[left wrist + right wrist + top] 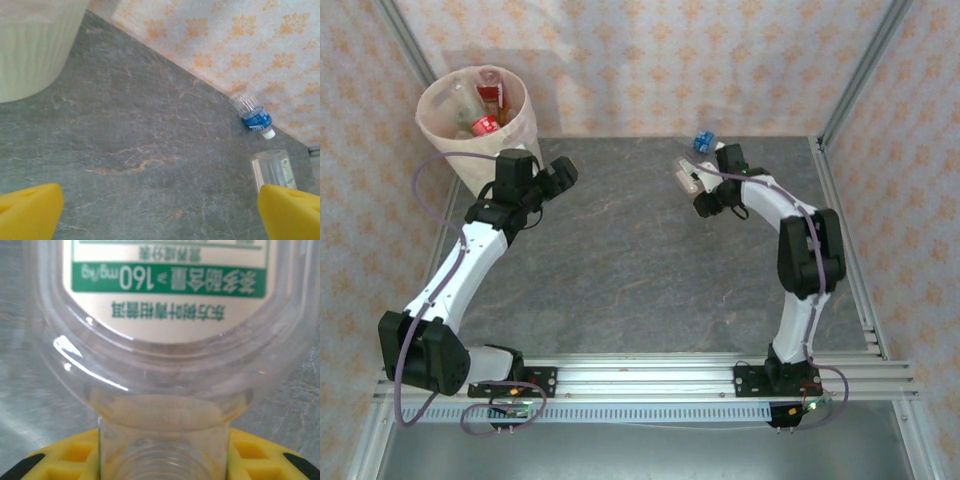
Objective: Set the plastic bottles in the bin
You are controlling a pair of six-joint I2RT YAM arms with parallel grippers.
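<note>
- Where the right gripper (162,462) clamps the neck of a clear green-labelled bottle (170,340), both sit just right of the table's (640,260) centre.
- Blue-labelled bottle (703,143): just beyond, by the wall.
- Left gripper (565,172): jaws spread wide, empty, beside the bin (432,100).
- Bin contents: several bottles (485,122).

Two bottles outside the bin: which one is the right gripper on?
The green-labelled bottle, its neck between the right gripper's yellow fingers. The blue-labelled bottle lies free by the back wall.
</note>
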